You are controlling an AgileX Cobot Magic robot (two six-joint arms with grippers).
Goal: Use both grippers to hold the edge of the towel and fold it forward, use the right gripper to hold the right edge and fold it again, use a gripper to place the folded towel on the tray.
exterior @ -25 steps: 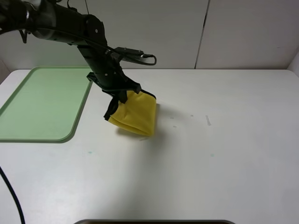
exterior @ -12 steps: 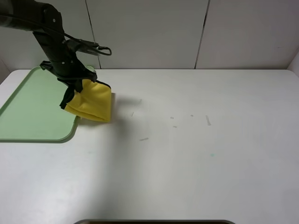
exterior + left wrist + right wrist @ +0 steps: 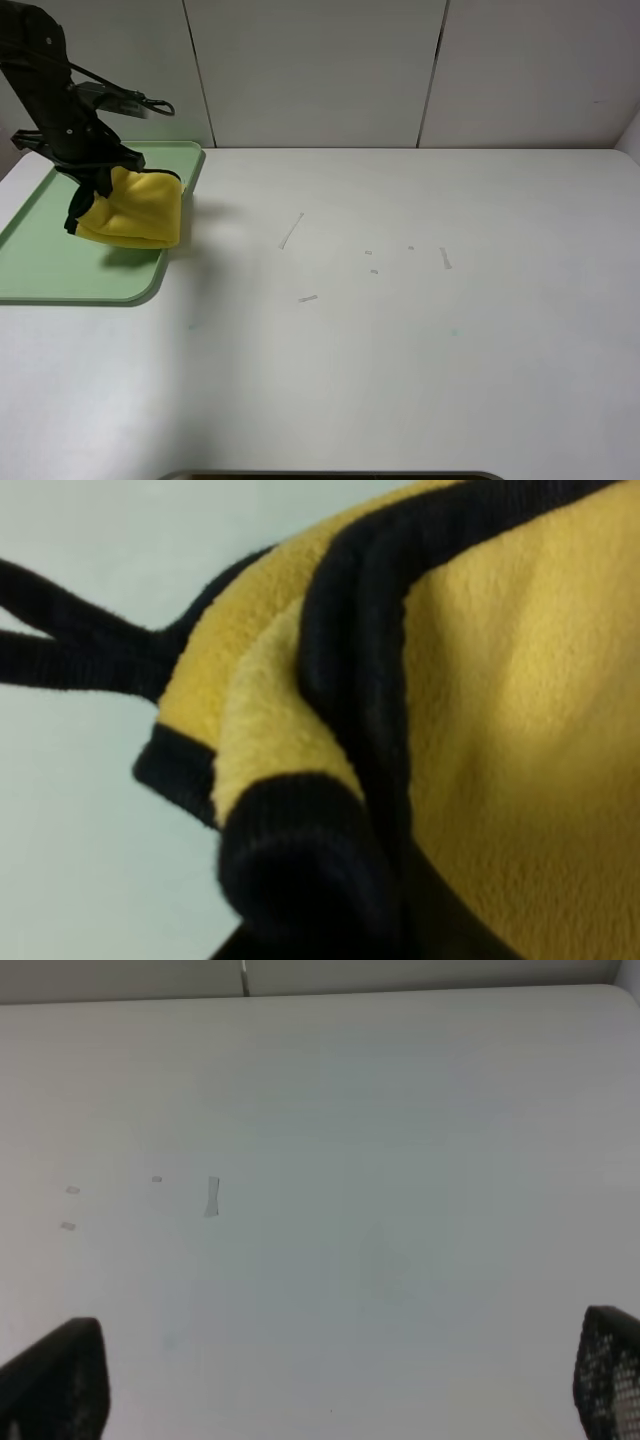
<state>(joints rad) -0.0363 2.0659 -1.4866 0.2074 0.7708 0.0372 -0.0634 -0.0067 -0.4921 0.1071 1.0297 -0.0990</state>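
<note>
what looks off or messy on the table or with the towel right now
Nothing looks damaged or spilled. The folded towel hangs bunched from the left hand over the right end of the tray, not yet laid flat. A few small pale scraps lie scattered on the white table.

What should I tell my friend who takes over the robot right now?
Left pincer: shut on the folded towel, holding it up over the tray's right side.
Right pincer: open, holding nothing, above bare table.
Done: the towel is folded and carried to the tray.
Left: lower it onto the tray, open the left pincer, pull the arm away.
</note>
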